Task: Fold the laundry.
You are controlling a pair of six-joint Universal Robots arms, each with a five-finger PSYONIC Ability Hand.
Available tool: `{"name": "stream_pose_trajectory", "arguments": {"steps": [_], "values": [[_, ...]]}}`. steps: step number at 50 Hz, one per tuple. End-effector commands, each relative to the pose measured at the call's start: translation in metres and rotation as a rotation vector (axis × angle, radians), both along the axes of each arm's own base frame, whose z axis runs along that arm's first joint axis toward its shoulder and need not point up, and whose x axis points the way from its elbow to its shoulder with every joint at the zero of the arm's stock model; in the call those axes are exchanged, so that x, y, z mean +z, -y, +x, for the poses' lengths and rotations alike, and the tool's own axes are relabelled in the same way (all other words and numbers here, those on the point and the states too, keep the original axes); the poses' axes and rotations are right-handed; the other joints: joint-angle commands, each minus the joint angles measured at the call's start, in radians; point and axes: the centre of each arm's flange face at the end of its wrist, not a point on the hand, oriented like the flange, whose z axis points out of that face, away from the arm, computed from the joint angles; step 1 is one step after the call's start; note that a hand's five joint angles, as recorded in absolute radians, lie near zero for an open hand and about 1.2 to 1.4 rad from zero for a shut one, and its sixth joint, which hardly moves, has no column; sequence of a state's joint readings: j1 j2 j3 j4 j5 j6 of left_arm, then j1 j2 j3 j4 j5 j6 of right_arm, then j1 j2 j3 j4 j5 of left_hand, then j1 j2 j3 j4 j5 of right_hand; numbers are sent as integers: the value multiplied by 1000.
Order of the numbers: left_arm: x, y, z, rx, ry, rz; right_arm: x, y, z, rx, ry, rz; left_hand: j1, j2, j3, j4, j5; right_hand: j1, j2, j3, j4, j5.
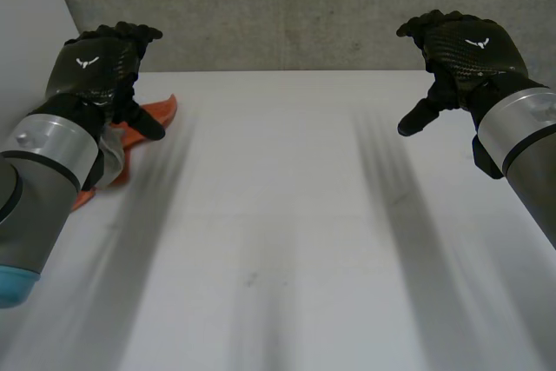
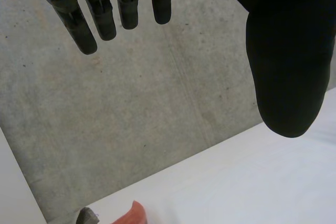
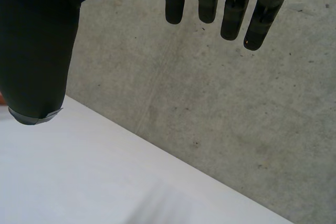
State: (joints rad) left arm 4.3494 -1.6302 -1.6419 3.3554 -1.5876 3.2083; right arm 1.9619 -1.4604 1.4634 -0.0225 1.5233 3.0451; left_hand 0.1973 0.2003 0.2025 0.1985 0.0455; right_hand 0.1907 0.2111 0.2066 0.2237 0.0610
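Left hand (image 1: 95, 62): upper left, fingers loose, empty; right hand (image 1: 460, 45): upper right, loose, empty; orange cloth (image 1: 161, 112): left edge of table (image 1: 287, 215), beneath left hand; step, by your judgement: folding not yet begun; your next move: lower left hand, grasp cloth.

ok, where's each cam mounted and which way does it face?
Head view: behind and between the arms, looking down on the white table; left hand, right hand and forearms show.
Left wrist view: on the left wrist, facing the concrete wall past its open fingers.
Right wrist view: on the right wrist, facing the wall past its open fingers.
Head and left wrist views share the orange cloth.
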Motion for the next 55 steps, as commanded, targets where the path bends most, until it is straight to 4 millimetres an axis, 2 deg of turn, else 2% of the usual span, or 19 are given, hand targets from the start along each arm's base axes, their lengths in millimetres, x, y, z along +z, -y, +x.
{"name": "stream_pose_trajectory", "arguments": {"steps": [1, 5, 10, 14, 21, 26, 31, 32, 33, 34, 35, 39, 42, 44, 47, 48, 51, 52, 55], "values": [[-6, 4, -1, 1, 7, 8, 0, 0, 0, 0, -1, 1, -23, -26, -28, -24, -45, -16, -37, -32, -49, -61], [-15, 18, -3, 15, 51, -5, -2, 1, 0, 0, -2, 4, -23, -26, -28, -24, -45, -16, -37, -32, -49, -61], [-53, 80, 27, 153, 260, -21, -2, 1, 0, 2, -3, 7, -23, -26, -28, -24, -45, -16, -37, -32, -49, -61], [-83, 114, 50, 203, 432, -15, -2, 1, 0, 2, -3, 7, -23, -26, -28, -24, -45, -16, -37, -32, -49, -61], [-124, 153, 56, 124, 577, -42, -3, 1, 1, 2, -3, 7, -23, -26, -28, -24, -45, -16, -37, -32, -49, -61], [-146, 180, 78, 140, 635, -26, -3, 2, 0, 2, -3, 8, 75, 72, 69, 73, 52, -16, -37, -32, -49, -61], [-160, 194, 80, 130, 643, 0, -3, 3, -1, -3, -3, 7, 330, 327, 324, 328, 307, -16, -37, -32, -49, -61], [-163, 196, 80, 126, 645, 8, -2, 3, -1, -3, -2, 5, 473, 470, 468, 472, 450, -16, -37, -32, -49, -61], [-167, 198, 81, 120, 648, 29, -2, 4, -2, -8, -2, 5, 899, 896, 893, 897, 876, -16, -37, -32, -49, -61], [-168, 199, 82, 121, 651, 42, -2, 5, -2, -8, -2, 5, 1124, 1121, 1118, 1122, 1101, -16, -37, -32, -49, -61], [-168, 199, 82, 123, 656, 46, -2, 5, -3, -9, -2, 5, 1198, 1195, 1193, 1197, 1176, -16, -37, -32, -49, -61], [-153, 186, 74, 117, 682, 39, 1, 5, -4, -12, 2, -5, 1199, 1196, 1194, 1198, 1176, -16, -37, -32, -49, -61], [-110, 166, 51, 108, 653, -71, 4, 5, -4, -14, 5, -12, 1199, 1196, 1194, 1198, 1176, -16, -37, -32, -49, -61], [-78, 140, 13, 54, 588, -183, 5, 6, -4, -14, 6, -16, 1199, 1196, 1194, 1198, 1176, -16, -37, -32, -49, -61], [-47, 104, -26, -28, 490, -266, 6, 6, -4, -15, 6, -20, 1199, 1196, 1194, 1198, 1176, -16, -37, -32, -49, -61], [-34, 81, -44, -78, 425, -280, 7, 6, -4, -15, 7, -21, 1199, 1196, 1194, 1198, 1176, -16, -37, -32, -49, -61], [-26, 43, -69, -170, 343, -273, 8, 6, -5, -18, 8, -24, 1199, 1196, 1194, 1198, 1176, -16, -37, -32, -49, -61], [-29, 18, -85, -239, 305, -248, 10, 7, -7, -26, 10, -31, 1199, 1196, 1194, 1198, 1176, -16, -37, -32, -49, -61], [-43, -24, -110, -366, 269, -188, 12, 11, -13, -44, 12, -37, 1199, 1196, 1194, 1198, 1176, -16, -37, -32, -49, -61]]}}
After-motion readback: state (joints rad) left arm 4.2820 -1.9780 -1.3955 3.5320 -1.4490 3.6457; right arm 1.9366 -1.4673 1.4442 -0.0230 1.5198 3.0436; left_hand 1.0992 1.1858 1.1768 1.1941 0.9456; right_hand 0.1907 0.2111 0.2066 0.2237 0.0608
